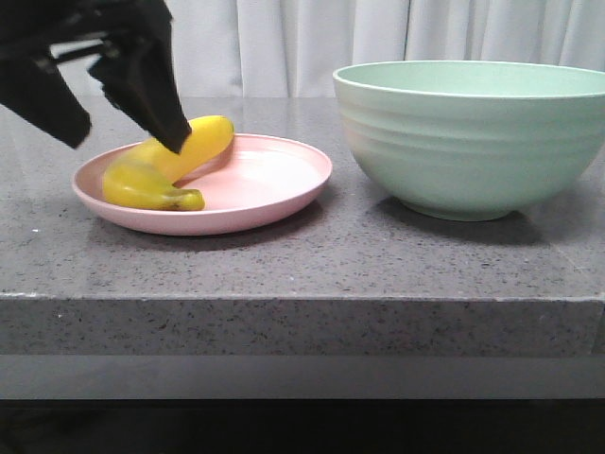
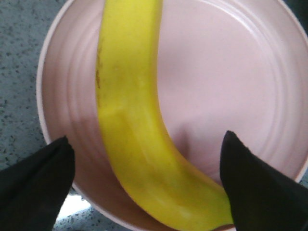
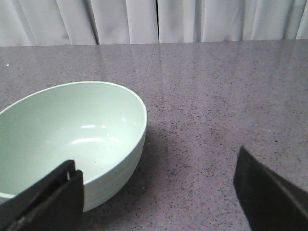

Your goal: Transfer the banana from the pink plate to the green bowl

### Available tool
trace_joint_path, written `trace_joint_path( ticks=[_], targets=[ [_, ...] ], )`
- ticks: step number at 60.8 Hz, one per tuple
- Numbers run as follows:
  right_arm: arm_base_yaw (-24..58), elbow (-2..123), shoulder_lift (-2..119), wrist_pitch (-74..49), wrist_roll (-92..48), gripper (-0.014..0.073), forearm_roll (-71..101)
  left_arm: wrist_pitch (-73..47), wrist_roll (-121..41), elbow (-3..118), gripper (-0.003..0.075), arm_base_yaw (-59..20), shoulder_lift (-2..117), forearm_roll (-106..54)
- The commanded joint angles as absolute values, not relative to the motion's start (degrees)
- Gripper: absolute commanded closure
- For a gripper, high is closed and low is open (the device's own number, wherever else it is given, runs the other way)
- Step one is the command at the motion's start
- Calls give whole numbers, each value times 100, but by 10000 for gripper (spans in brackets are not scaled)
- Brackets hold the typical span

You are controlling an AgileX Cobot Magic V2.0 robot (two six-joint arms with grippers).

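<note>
The yellow banana (image 1: 165, 165) lies on the pink plate (image 1: 274, 203) at the left of the counter. My left gripper (image 1: 128, 142) is open and low over the plate, one black finger on each side of the banana. In the left wrist view the banana (image 2: 134, 134) runs between the fingertips of the left gripper (image 2: 146, 144), with the plate (image 2: 226, 72) under it. The green bowl (image 1: 473, 142) stands to the right, empty. My right gripper (image 3: 156, 166) is open and empty above the counter beside the bowl (image 3: 72, 130); it does not show in the front view.
The grey speckled counter (image 1: 312, 255) has a front edge near the camera. White curtains (image 1: 284, 47) hang behind it. The plate and bowl stand a short gap apart.
</note>
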State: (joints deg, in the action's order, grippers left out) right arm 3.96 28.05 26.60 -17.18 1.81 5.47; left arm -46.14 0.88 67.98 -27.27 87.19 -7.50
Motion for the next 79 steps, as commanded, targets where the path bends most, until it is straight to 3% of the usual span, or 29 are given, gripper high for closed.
trace_joint_path(
  ticks=[1,38,45,51,71,79],
  targets=[
    [368,3004,2732,-1289,151,-48,511,-4531,148,7080,121,-2766,8687,-880],
    [368,3004,2732,-1277,151,-48,511,-4520,114,7080,122,-2766,9261,-963],
    [368,3004,2732,-1277,151,-48,511,-4472,114,7080,150,-2766,9313,-977],
    [368,3004,2732,-1277,151,-48,511,-4379,114,7080,215,-2766,9317,-977],
    [368,3004,2732,-1258,151,-48,511,-3781,114,7080,566,-2766,9317,-1125],
    [368,3004,2732,-1241,151,-48,511,-3437,114,7178,672,-2766,9317,-1125]
  ],
)
